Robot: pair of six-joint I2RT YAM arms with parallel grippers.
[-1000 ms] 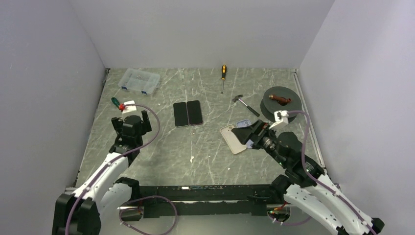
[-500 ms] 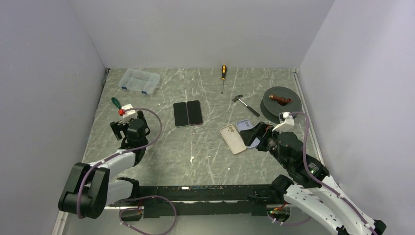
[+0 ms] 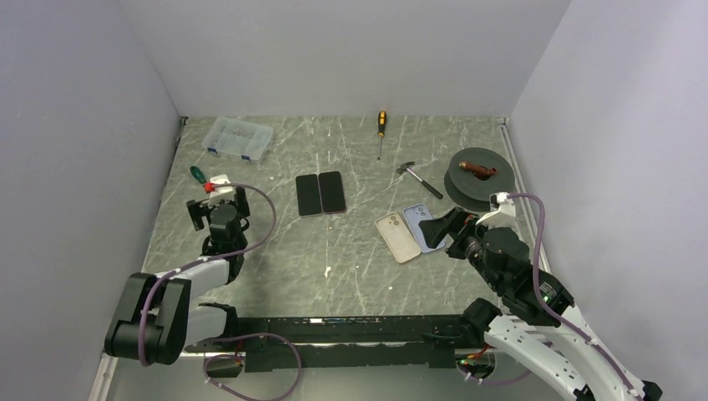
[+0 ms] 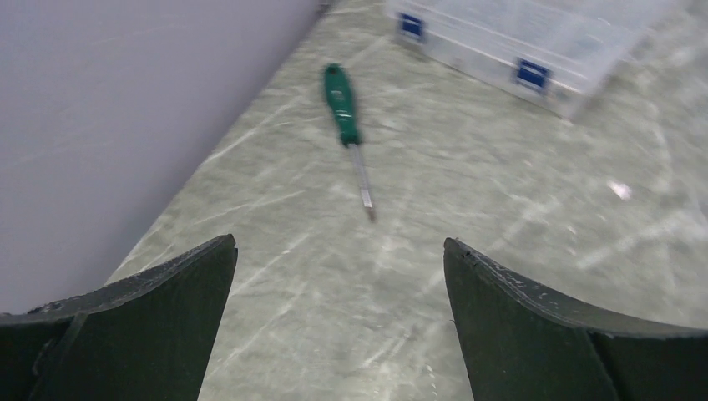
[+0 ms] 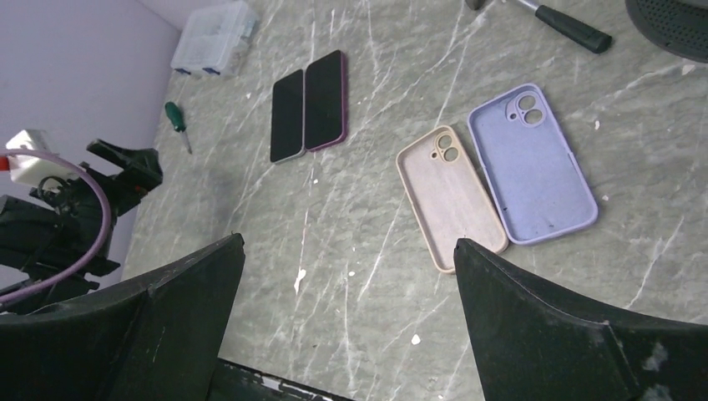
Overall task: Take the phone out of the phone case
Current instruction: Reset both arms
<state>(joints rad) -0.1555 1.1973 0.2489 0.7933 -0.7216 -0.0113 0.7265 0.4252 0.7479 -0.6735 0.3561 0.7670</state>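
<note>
Two phones lie side by side, screens up, mid-table: a dark one and a purple-edged one. To their right two empty phone cases lie inside up: a beige case and a lavender case. My right gripper hangs open just right of the cases, with nothing between its fingers. My left gripper is open and empty, low over the table at the left, far from phones and cases.
A green screwdriver lies ahead of the left gripper, with a clear parts box beyond it. An orange screwdriver, a hammer and a dark spool sit at the back and right.
The right gripper pulled back to the right off the cases, uncovering the lavender one. The left arm folded down and its gripper shifted slightly left. Both stayed open.
</note>
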